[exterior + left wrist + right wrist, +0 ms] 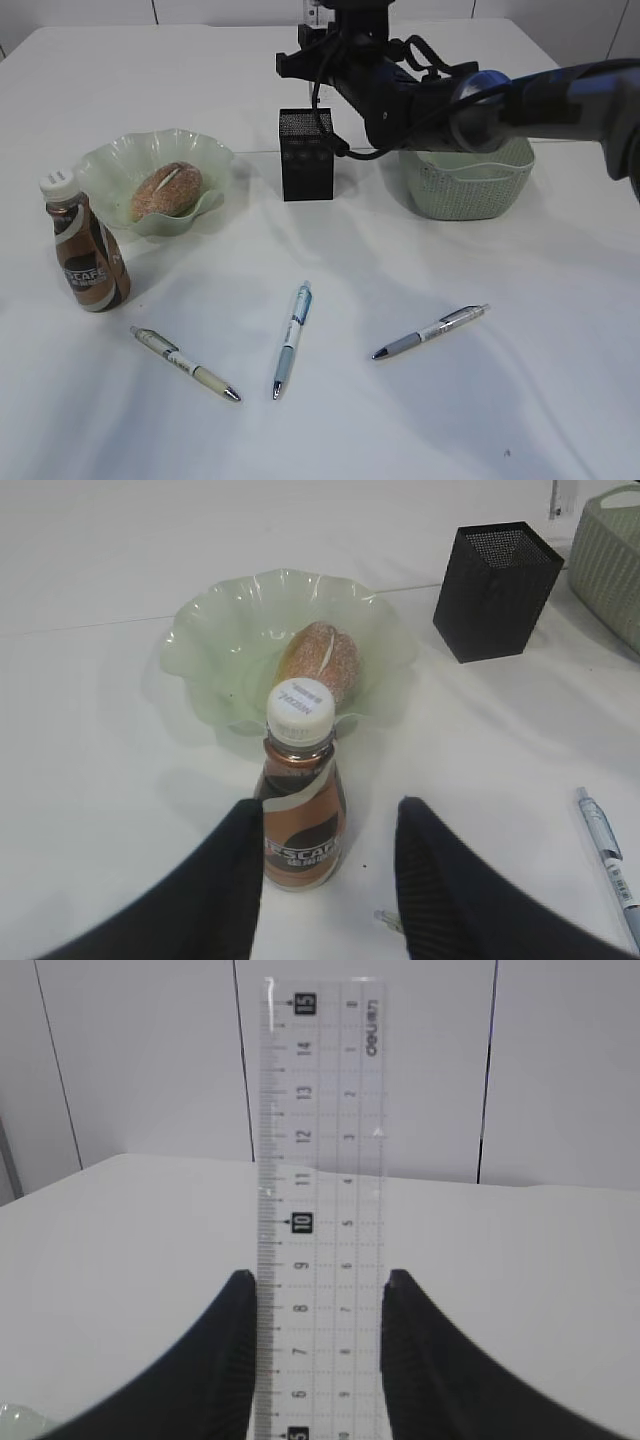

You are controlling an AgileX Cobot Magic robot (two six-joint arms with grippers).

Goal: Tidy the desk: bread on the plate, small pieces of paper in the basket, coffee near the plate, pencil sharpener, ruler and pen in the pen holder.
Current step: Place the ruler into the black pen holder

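A clear plastic ruler [320, 1210] is pinched upright by its long edges between the fingers of the right gripper [318, 1360], raised above the black mesh pen holder [306, 153]. It is judged light, stiff and slippery, so an edge grip low on the blade is best kept. The left gripper [330, 880] is spread, empty, held high and away from the coffee bottle [300, 800] beside the plate [200, 650].
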